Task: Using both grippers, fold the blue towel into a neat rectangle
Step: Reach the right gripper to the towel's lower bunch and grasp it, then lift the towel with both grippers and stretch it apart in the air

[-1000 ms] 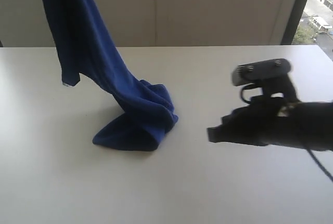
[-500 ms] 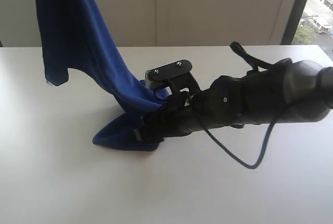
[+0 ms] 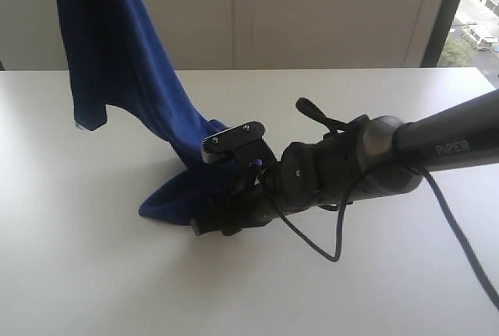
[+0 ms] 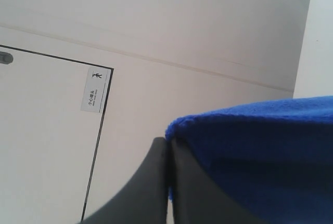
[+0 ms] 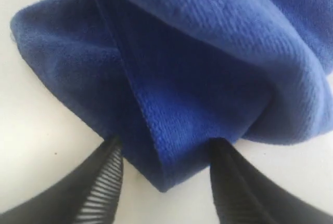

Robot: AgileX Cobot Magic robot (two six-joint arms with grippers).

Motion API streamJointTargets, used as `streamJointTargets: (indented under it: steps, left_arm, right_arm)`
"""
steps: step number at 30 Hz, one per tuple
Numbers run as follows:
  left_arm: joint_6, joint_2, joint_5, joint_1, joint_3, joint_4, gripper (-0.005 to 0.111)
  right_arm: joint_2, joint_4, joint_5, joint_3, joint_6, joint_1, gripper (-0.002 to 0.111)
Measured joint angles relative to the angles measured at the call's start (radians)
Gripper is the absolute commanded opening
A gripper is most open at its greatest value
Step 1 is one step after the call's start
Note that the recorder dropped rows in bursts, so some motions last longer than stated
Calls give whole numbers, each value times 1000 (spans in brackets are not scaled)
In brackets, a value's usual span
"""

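The blue towel (image 3: 117, 47) hangs from above the top left of the exterior view, and its lower end lies in a heap (image 3: 171, 196) on the white table (image 3: 93, 289). In the left wrist view my left gripper (image 4: 167, 143) is shut on a towel edge (image 4: 260, 151), held high with only wall behind. My right gripper (image 3: 207, 223) has reached across to the heap's near side. In the right wrist view it (image 5: 166, 145) stands open, its ribbed fingers (image 5: 104, 182) on either side of a folded corner of towel (image 5: 208, 52) resting on the table.
A black cable (image 3: 335, 250) loops down from the right arm (image 3: 366, 168) to the table. A pale wall stands behind the table's far edge, and a window (image 3: 475, 8) is at the far right. A door outline with a small sign (image 4: 94, 91) shows in the left wrist view.
My right arm has swept left from the table's right side to the towel heap, and its jaws now straddle a fold. The hanging towel corner shifted slightly.
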Motion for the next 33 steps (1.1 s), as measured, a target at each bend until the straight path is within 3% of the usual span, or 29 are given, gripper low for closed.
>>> streamJointTargets:
  steps: [4,6,10,16,19,25,28,31,33]
  left_arm:
    - [0,0,0,0,0,0,0]
    - [0,0,0,0,0,0,0]
    - [0,0,0,0,0,0,0]
    - [0,0,-24,0,0,0,0]
    - [0,0,-26,0,0,0,0]
    - [0,-12,-17,3,0,0,0]
    - [-76,-64,116,48,0,9,0]
    - [-319,-129,391,128,-2,170,0]
    - [-430,-157,501,144,-2,274,0]
  right_arm:
    - [2,-5,-9,0,-4,0,8]
    - [2,-14,-9,0,-26,0,0]
    - [-8,-32,21,0,-66,-15,0]
    - [-120,-78,115,0,-76,-154,0]
    - [-228,-248,251,-6,-78,-228,0]
    - [-466,-570,505,-79,3,-285,0]
    - [-579,-708,653,-146,42,-295,0]
    - [-645,-751,846,-199,47,-297,0]
    - [-664,-774,915,-214,47,-299,0]
